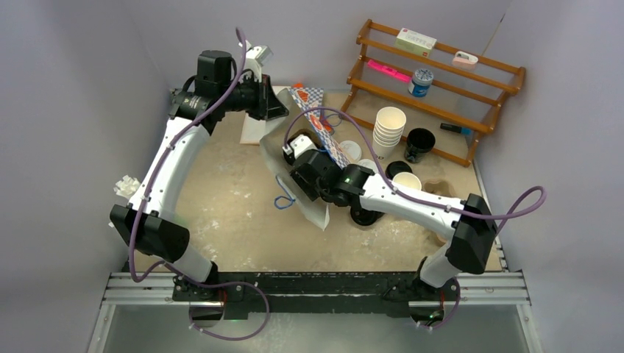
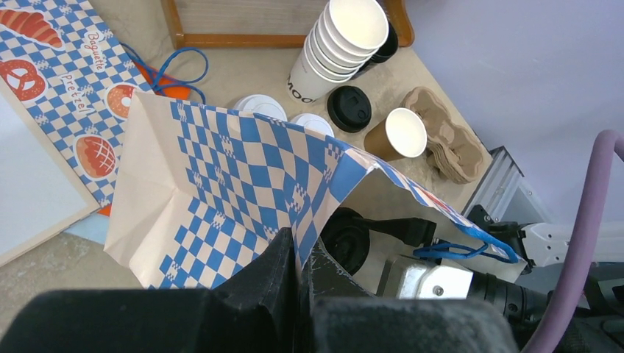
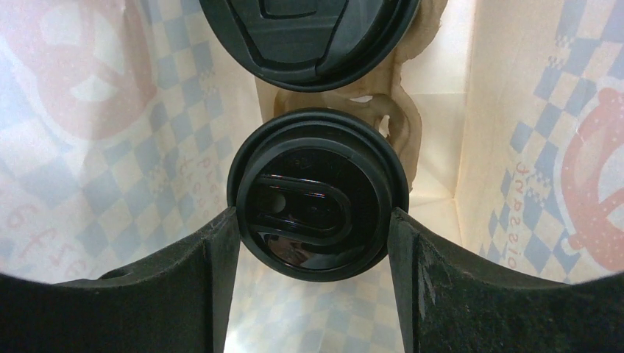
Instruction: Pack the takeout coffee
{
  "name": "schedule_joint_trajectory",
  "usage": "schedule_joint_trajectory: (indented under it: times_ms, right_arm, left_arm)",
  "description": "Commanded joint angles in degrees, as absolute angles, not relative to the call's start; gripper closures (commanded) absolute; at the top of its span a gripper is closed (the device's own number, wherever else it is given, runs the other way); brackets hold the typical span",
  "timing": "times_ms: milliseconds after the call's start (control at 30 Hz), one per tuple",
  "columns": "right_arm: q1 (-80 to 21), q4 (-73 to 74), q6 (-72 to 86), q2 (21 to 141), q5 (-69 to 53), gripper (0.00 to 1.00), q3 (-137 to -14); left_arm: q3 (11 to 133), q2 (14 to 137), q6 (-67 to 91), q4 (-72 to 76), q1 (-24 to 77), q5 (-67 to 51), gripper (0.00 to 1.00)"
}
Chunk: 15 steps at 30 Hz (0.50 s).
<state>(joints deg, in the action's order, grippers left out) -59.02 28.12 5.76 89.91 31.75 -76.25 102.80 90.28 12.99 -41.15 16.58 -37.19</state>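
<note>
A blue-checked paper bag stands upright with its mouth open. My left gripper is shut on the bag's upper edge and holds it up, at the back of the table in the top view. My right gripper is inside the bag, its fingertips against both sides of a takeout coffee's black sip lid. A second black-lidded coffee stands just beyond it in a brown cardboard carrier. The left wrist view shows that lid inside the bag. The cup bodies are hidden.
A stack of lidless white cups, loose white lids, a loose black lid, an open brown cup and stacked cardboard carriers sit right of the bag. A wooden rack stands at the back right. A flat bag lies behind.
</note>
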Motion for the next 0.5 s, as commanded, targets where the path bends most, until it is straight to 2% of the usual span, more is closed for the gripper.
schedule_joint_trajectory:
  times_ms: [0, 467]
  right_arm:
    - [-57.8, 27.1, 6.0, 89.7, 33.2, 0.82, -76.7]
    - [-55.6, 17.2, 2.3, 88.4, 35.5, 0.83, -73.8]
  left_arm:
    - [103.9, 87.9, 13.8, -38.3, 16.8, -39.7, 1.00]
    - [100.5, 87.7, 13.3, -38.6, 16.8, -41.1, 1.00]
